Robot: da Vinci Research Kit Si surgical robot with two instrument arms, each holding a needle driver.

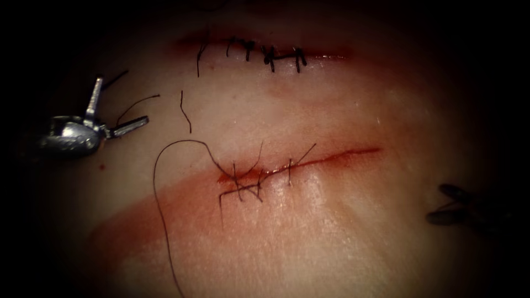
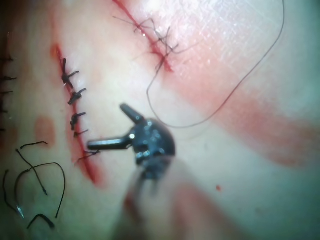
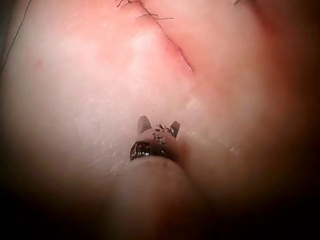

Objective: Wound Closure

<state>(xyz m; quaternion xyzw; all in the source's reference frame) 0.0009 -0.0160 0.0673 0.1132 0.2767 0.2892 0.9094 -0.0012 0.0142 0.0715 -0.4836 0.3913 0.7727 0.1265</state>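
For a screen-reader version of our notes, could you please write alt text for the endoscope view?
The left tool hovers at the left with jaws wide open, holding nothing; the right tool, also open and empty, sits at the right edge. Between them the tissue shows a partly stitched cut with a long thread looping from its left stitches, and a fully stitched cut above.

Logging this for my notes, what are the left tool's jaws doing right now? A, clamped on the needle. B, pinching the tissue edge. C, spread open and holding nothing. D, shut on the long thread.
C: the left tool has its jaws spread wide with nothing between them, left of the cut, apart from the long thread.
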